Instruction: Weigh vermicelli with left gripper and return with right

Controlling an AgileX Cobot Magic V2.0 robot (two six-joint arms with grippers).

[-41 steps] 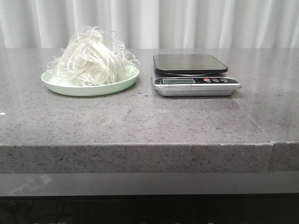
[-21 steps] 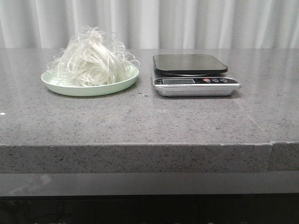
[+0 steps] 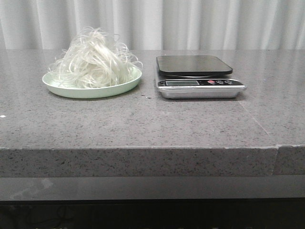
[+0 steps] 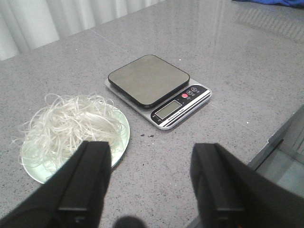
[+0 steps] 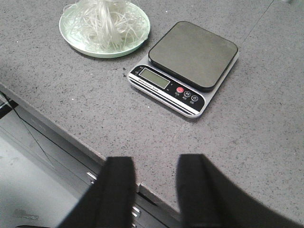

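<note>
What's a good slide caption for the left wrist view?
Open left gripper hovers above vermicelli on its green plate, beside an empty scale.

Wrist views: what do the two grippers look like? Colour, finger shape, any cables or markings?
Both are plain matte black. The left gripper has broad, blocky fingers with flat, squared faces. The right gripper has slimmer fingers that taper toward the tips. No markings, labels or cables show on either. Neither arm appears in the front view.
</note>
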